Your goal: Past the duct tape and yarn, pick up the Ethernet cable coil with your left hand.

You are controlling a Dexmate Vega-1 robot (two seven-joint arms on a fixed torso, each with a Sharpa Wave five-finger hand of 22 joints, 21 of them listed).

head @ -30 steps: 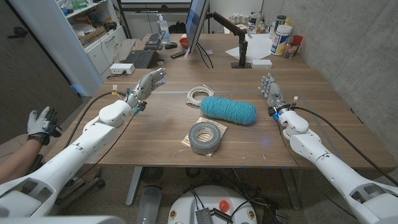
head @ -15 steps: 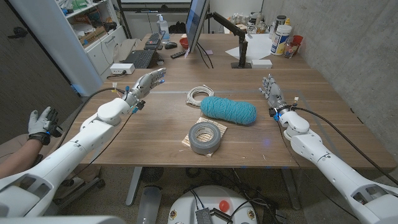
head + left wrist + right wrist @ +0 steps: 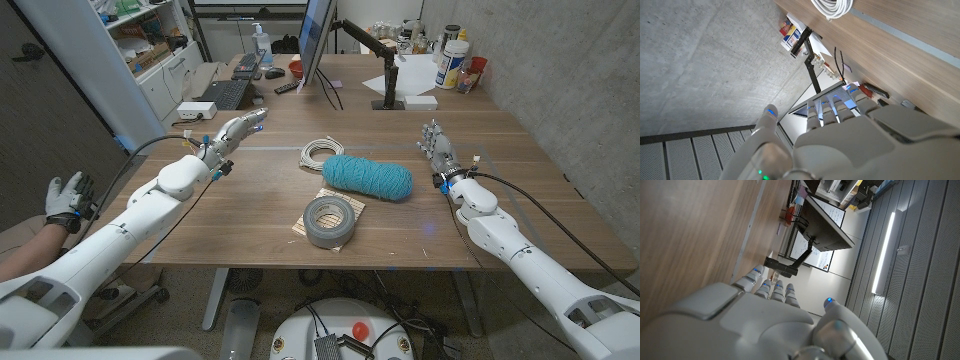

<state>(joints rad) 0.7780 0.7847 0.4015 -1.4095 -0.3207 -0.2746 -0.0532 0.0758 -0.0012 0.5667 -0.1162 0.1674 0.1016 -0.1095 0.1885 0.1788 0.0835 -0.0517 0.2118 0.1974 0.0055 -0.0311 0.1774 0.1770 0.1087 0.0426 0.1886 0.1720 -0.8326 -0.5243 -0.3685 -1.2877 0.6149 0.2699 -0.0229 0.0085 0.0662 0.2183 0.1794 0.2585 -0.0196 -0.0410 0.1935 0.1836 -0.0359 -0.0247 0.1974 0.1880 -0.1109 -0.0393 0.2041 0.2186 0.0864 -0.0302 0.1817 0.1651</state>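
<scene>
Lying on the table's point(image 3: 250, 215) far half, just beyond the teal yarn skein point(image 3: 367, 178) and further still from the duct tape roll point(image 3: 333, 221), is your item: one Ethernet cable coil point(image 3: 322, 151), white, loosely wound (also visible in the left wrist view point(image 3: 833, 7)). Expect it to be light and springy, with a smooth, slippery jacket; loops will likely splay if you pinch a single strand. Take hold across the whole bundle at its left side, the one nearest your left hand point(image 3: 236, 133), thumb inside the ring if it fits. That hand hovers empty, fingers straight and apart, left of the coil and clear of it. Right hand point(image 3: 436, 145) stands at the right, fingers extended, holding nothing.
</scene>
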